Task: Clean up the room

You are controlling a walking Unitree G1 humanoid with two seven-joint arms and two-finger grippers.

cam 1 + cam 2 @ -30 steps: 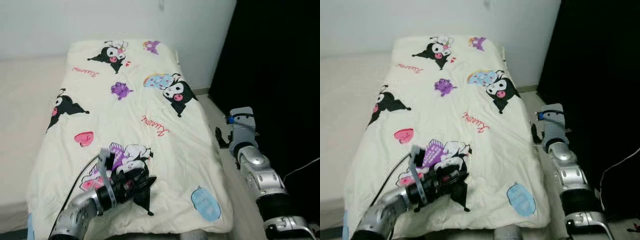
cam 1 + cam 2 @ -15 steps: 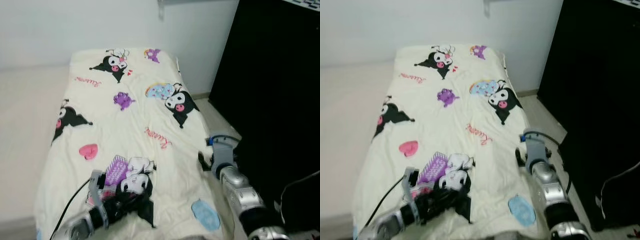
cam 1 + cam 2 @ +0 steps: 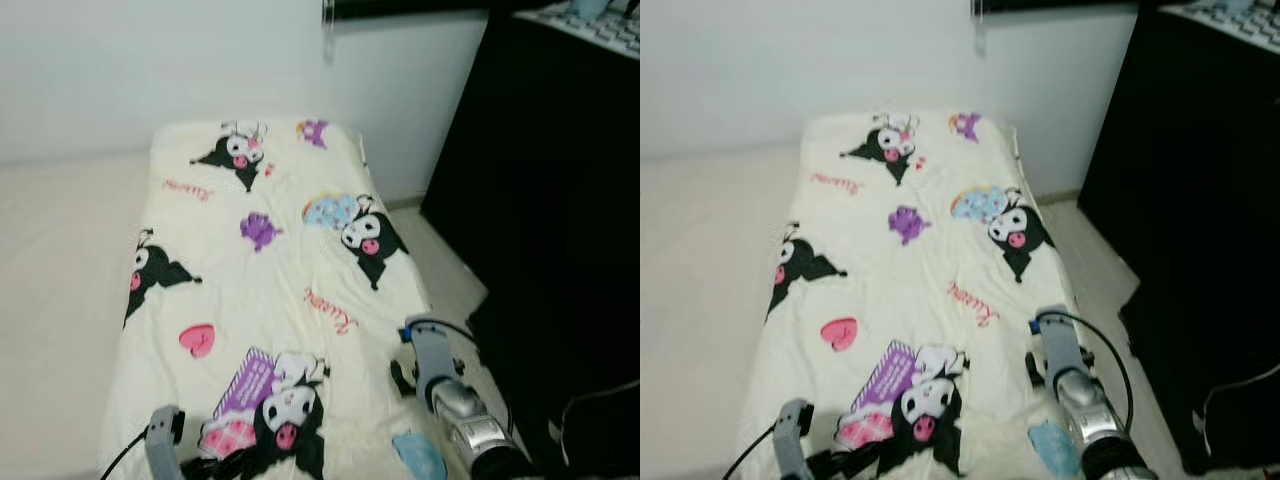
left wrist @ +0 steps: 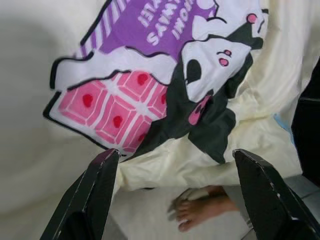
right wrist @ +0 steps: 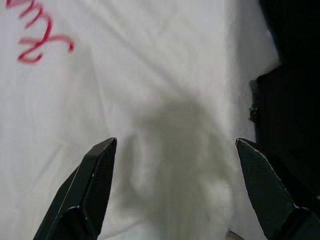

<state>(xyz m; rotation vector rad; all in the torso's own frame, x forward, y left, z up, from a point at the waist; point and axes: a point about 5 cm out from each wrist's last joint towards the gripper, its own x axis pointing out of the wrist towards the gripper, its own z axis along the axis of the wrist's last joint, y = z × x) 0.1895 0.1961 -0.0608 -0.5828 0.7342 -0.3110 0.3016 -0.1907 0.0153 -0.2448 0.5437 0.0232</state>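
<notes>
A cream blanket (image 3: 270, 300) printed with cartoon figures is spread flat over a bed (image 3: 60, 280) that runs up to a white wall (image 3: 150, 70); a black cabinet (image 3: 550, 200) stands on the right. The left gripper (image 4: 175, 200) hangs over the blanket's near edge, fingers wide apart — a bare foot (image 4: 200, 210) shows on the floor below. The right gripper (image 5: 172, 195) hovers over the blanket's right side, fingers apart too. Since a second ago both arms have drawn back and the camera has lifted

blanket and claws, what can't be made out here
- Blanket: near edge cut off by the eye views' bottom border.
- Left claw: open above the blanket's hem; a bare foot below, its owner out of frame.
- Right claw: open over blurred cloth; dark furniture featureless.
</notes>
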